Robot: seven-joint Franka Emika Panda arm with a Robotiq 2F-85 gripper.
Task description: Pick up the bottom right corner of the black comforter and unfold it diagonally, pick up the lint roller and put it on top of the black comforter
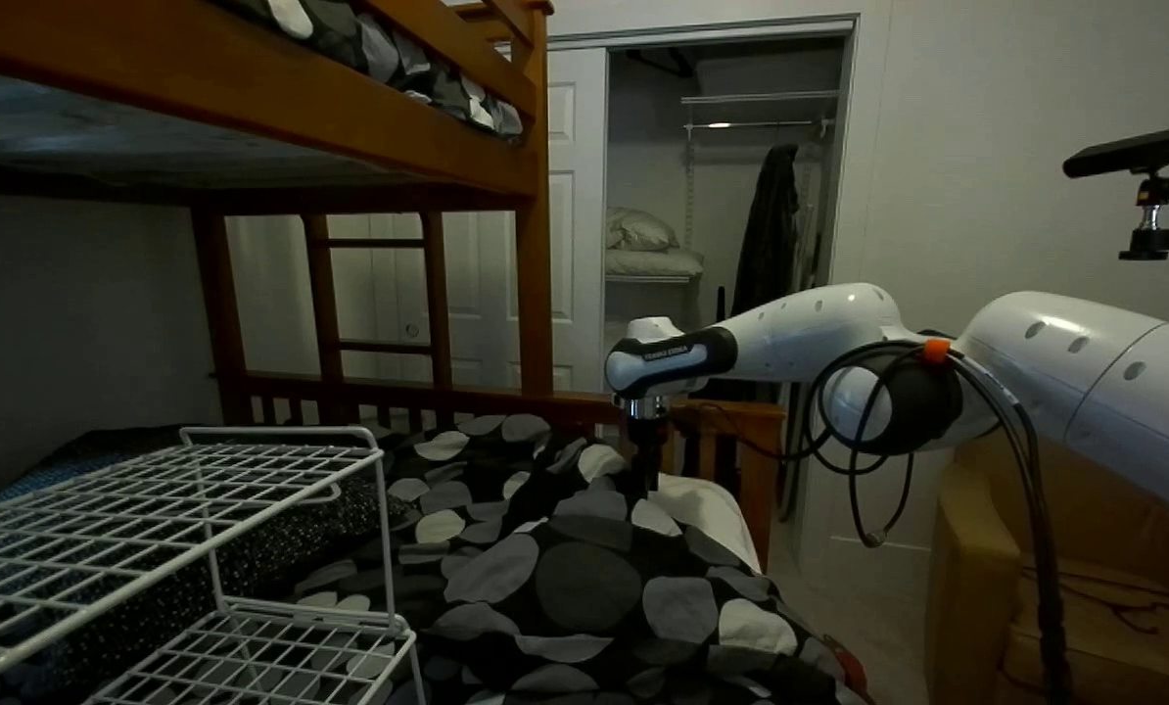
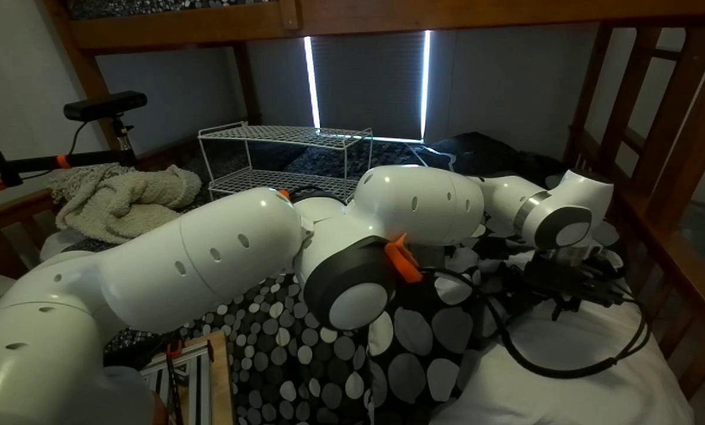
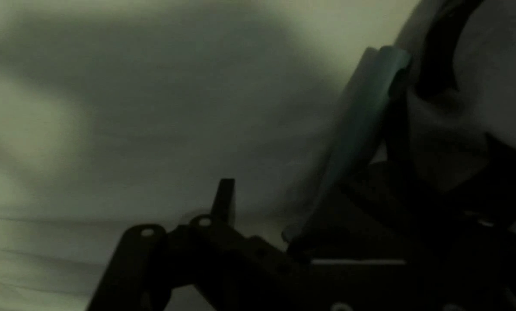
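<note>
Lint roller point(image 3: 361, 119) (teal) near pincer point(image 1: 648, 478), beside comforter point(image 1: 584, 587).

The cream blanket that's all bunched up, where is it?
The cream blanket is toward the left in an exterior view, just left of the white wire rack, with the white robot arm in front of it.

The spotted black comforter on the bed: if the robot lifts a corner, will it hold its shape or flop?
Probably flop: the black comforter lies in soft, rumpled folds, so a raised corner would likely droop. Most of it may just trail along at first, since it spreads across a wide stretch of the bunk bed.
</note>
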